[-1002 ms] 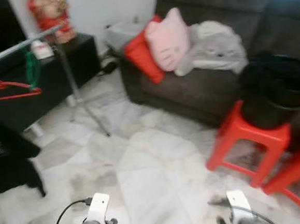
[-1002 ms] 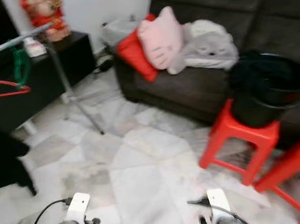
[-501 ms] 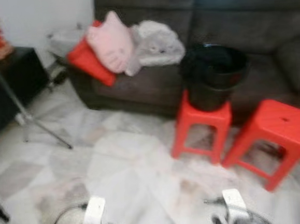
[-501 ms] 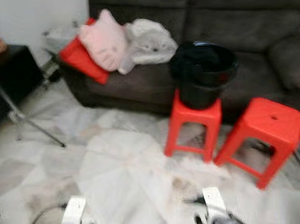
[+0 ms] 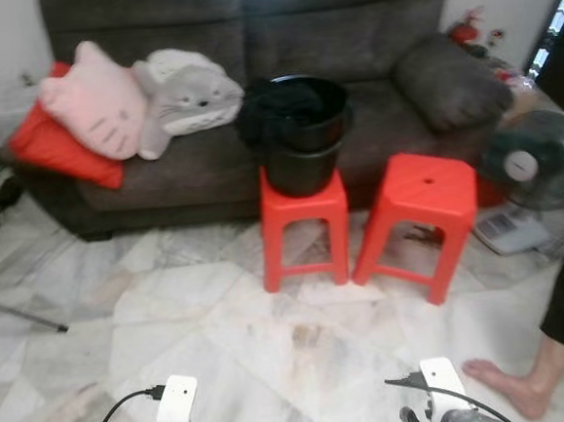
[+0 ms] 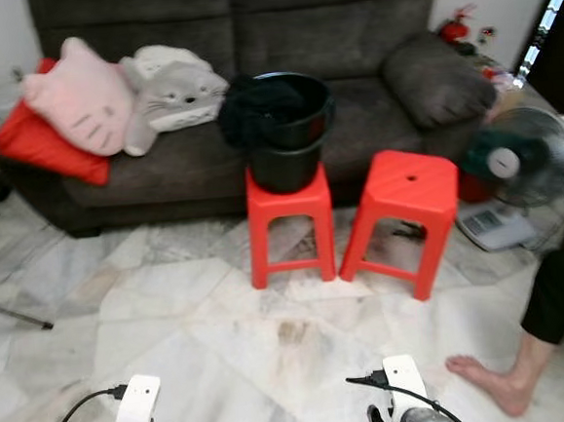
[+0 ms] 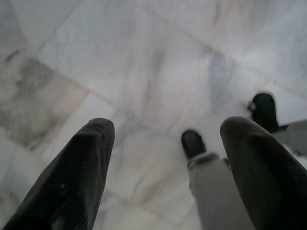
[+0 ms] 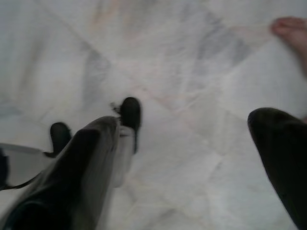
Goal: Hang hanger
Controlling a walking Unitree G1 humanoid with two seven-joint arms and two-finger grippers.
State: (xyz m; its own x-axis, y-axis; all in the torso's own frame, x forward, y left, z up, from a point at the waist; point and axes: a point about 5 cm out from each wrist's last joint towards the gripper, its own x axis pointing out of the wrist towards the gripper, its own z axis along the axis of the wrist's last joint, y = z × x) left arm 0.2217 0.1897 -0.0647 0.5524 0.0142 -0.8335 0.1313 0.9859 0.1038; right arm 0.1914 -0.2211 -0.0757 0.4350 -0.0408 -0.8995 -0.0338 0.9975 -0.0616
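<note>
1. Both jaws stand spread and empty: left gripper (image 7: 163, 158) and right gripper (image 8: 177, 158) hang over bare marble floor (image 7: 144, 62).
2. Head views: a black bucket (image 5: 300, 131) of dark cloth on a red stool (image 5: 304, 219); I cannot make out a hanger, so neither arm is nearer.

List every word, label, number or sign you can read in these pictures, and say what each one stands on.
No text can be read anywhere.
Fan: its pale hub may bear a mark, too blurred to read.
Flat pale thing on the floor under the fan: any markings on it are too small to read.
Pink cat-face cushion and grey plush: faces, no lettering.
Black bucket and red stools: no label shows.
</note>
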